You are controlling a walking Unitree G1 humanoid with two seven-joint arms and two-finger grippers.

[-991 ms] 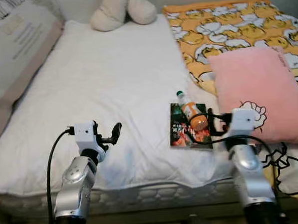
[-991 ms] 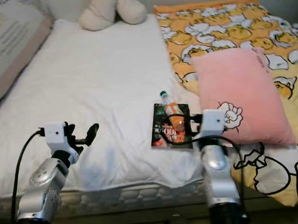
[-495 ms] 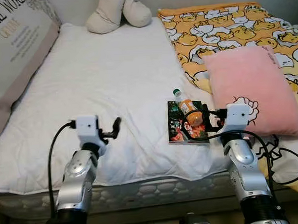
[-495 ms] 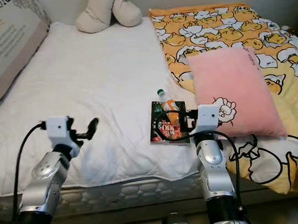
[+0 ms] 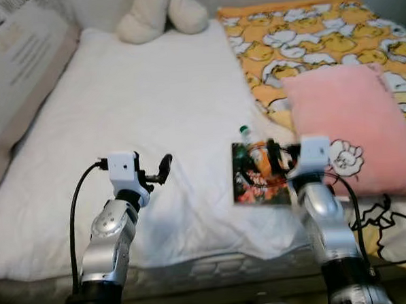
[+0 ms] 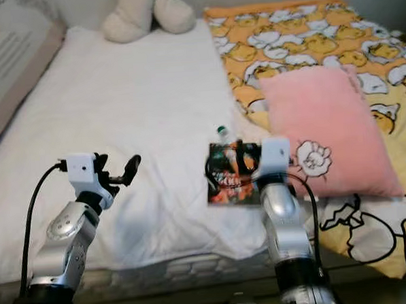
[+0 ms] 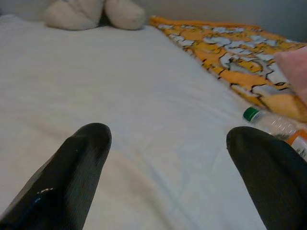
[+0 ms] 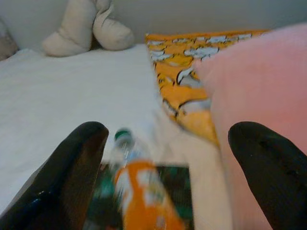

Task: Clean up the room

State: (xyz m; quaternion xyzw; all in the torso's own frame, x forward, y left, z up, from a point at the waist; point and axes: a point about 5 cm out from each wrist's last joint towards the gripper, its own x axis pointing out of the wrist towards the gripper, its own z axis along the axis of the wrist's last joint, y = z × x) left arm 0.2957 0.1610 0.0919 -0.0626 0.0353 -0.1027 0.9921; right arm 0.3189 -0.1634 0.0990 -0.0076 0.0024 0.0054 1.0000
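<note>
Right gripper (image 8: 163, 158) spread wide just above bottle (image 8: 139, 191) lying on book (image 5: 259, 183) on bed (image 5: 153, 107), probably lining up a grab; left gripper (image 7: 168, 158) wide too, idle.

Clear plastic bottle (image 7: 273, 125), cloth sheet (image 5: 153, 107)

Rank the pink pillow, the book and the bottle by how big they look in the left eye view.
1. Pink pillow, clearly largest.
2. Book, partly behind the right gripper.
3. Bottle, smallest, lying on the book.
</note>
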